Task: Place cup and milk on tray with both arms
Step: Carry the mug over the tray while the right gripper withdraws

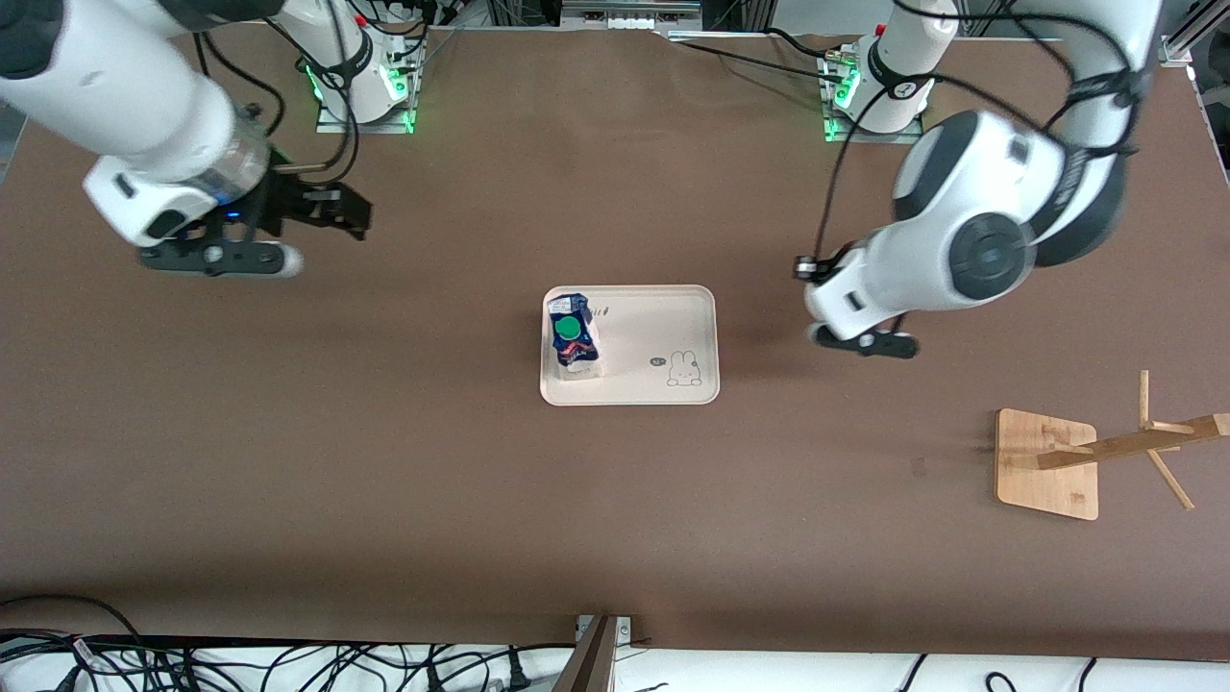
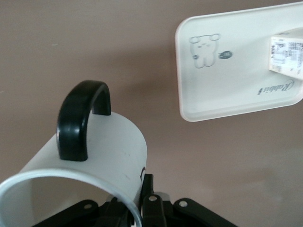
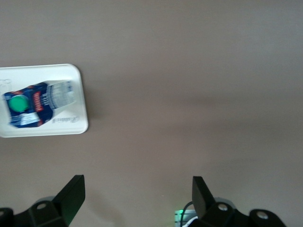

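The cream tray [image 1: 653, 332] lies at the table's middle. The blue milk carton [image 1: 574, 336] with its green cap stands on the tray's end toward the right arm; it also shows in the right wrist view [image 3: 38, 104]. My left gripper [image 2: 135, 201] is shut on the wall of the white cup [image 2: 111, 142], whose black handle [image 2: 78, 118] points away from the fingers. It holds the cup above the table beside the tray [image 2: 227, 71], toward the left arm's end; in the front view the arm hides the cup. My right gripper [image 1: 346, 211] [image 3: 136, 185] is open and empty, over bare table toward the right arm's end.
A wooden rack with a square base [image 1: 1043, 481] and pegged pole stands toward the left arm's end, nearer the front camera than the left gripper. The arm bases [image 1: 365, 77] stand along the table's edge. Cables lie off the table's near edge.
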